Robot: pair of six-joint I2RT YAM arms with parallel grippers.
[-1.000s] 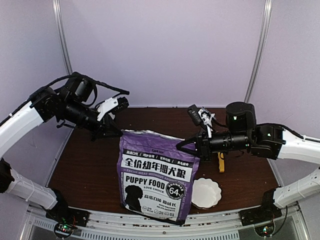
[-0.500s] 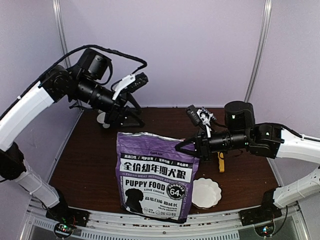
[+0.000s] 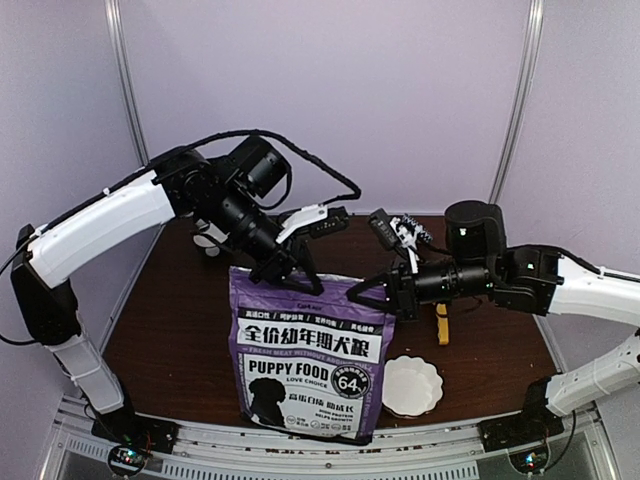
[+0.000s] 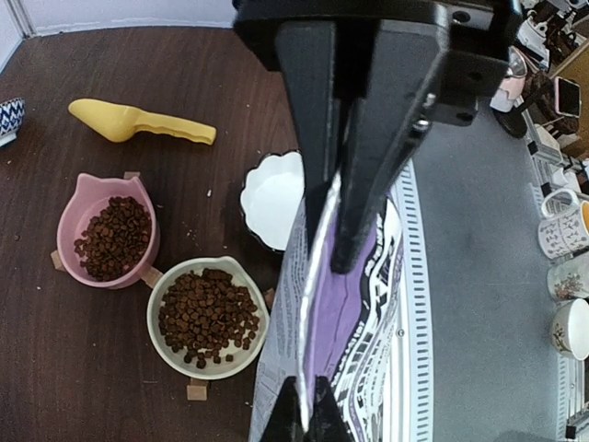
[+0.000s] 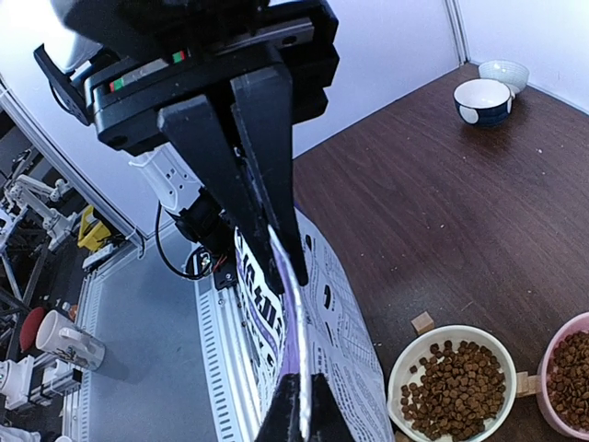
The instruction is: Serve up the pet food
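Table [image 3: 180, 320] of dark wood; nothing visibly shifted on it in the last second.

Purple bag [image 3: 310, 350] stands upright at the near edge, label toward the overhead camera, in the same place as a second ago.

Left arm is the change; a second ago it was out over the far-left part of the table, then it lifted, and it has now swung in over the bag. Left gripper [image 3: 292, 272] is down on the left part of the top seam; its wrist view shows the fingers drawn in tight, the flattened seam pinched between them.

Right gripper [image 3: 365, 292] has kept its place, fingers likewise closed on the right part of the seam.

Both arms now hold the bag top; likely set-up for parting the mouth or steadying the bag, though which one cannot be told.

On the bag's far side, hidden from overhead, are a cream bowl [image 4: 156, 299] and a pink bowl [image 4: 74, 198]; each holds pet food [image 4: 207, 313], heaped brown pellets.

White scalloped dish [image 3: 412, 385] sits just beside the bag's right side, bare; probably the serving left to do.

Yellow scoop [image 4: 138, 122] lies well apart, in neither gripper.
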